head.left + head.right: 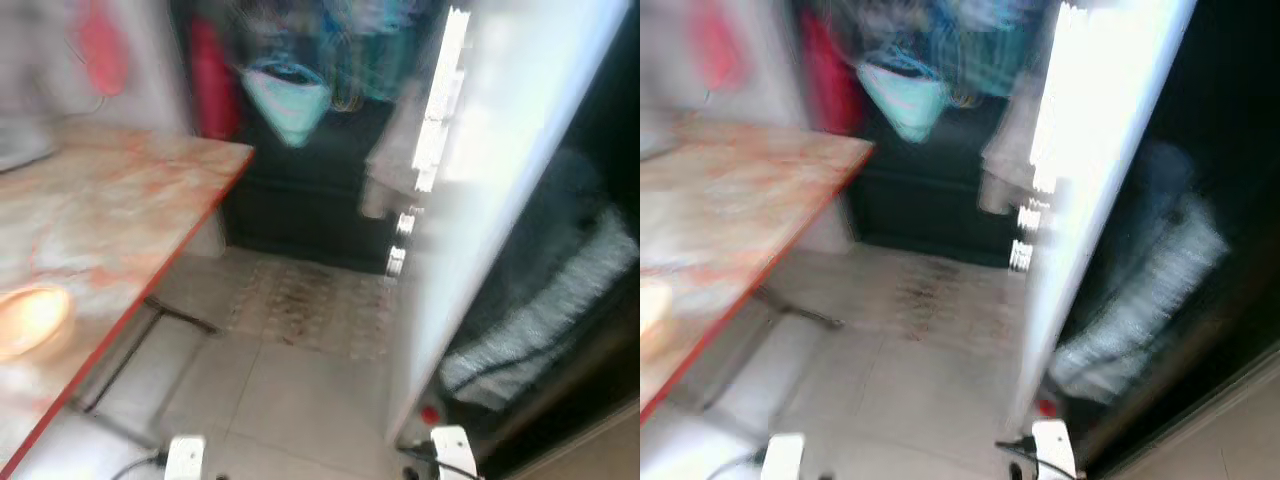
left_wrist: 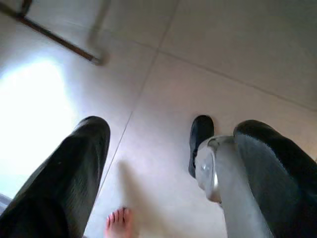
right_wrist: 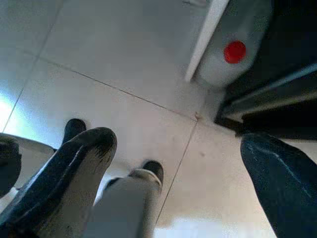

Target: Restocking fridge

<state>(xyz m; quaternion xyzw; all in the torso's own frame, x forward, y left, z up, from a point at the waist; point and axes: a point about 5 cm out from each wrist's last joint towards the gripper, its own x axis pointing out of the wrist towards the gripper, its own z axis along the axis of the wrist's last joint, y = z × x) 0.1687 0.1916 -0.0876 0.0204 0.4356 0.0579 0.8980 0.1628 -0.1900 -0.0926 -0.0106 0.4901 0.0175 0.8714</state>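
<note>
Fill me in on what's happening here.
Nothing is being handled. The robot stands on the tiled floor facing the open fridge door, a marble-patterned table on its left. The left gripper and right gripper hang open and empty above the floor. The head views are blurred.

Blurred view. Bare tiled floor (image 1: 290, 400) runs open through the frame's centre. The desk (image 1: 110, 220) bounds it at left, the open fridge door (image 1: 500, 180) at right, and a dark cabinet (image 1: 300, 200) closes the upper centre.
</note>
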